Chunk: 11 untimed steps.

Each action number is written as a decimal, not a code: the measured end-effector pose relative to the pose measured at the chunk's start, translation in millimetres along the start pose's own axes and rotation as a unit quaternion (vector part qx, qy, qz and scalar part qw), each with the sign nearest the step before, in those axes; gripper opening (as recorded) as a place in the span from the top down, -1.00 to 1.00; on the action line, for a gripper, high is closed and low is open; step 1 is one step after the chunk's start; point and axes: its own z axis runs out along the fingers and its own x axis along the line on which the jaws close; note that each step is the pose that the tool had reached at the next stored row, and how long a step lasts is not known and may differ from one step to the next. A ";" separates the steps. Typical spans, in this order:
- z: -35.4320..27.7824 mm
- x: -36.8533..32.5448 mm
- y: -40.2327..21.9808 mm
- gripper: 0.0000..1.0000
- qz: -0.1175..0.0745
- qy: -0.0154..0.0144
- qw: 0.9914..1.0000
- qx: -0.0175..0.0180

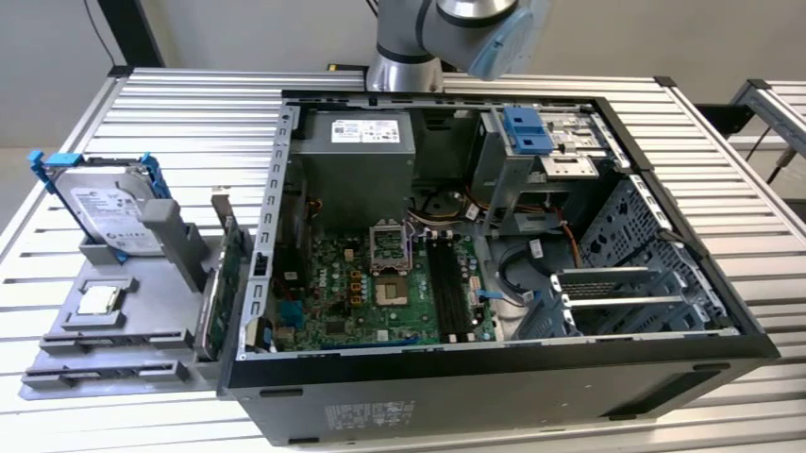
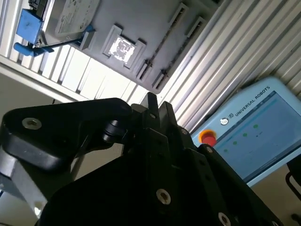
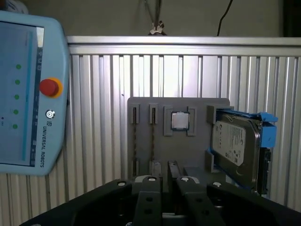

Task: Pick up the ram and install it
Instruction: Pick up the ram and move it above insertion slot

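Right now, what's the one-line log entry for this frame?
gripper: shut, empty, facing tray from afar | ram: on edge in tray slot, untouched | hard drive: in tray | case: open

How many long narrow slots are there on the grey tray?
2. Both run side by side on the grey tray: one slot along its outer edge, the other between that and the square chip. The black wrist hardware may hide more.

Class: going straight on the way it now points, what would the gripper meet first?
The gripper would probably meet the grey parts tray first, on its bare face near the processor chip; depth is unclear.
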 end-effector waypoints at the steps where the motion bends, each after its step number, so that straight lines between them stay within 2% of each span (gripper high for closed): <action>1: 0.0 0.0 0.0 -1.00 0.000 0.000 1.000 0.000; 8: 0.0 0.0 0.0 -1.00 -0.001 0.000 1.000 0.000; 11: 4.0 0.2 0.0 -1.00 -0.001 0.000 1.000 0.000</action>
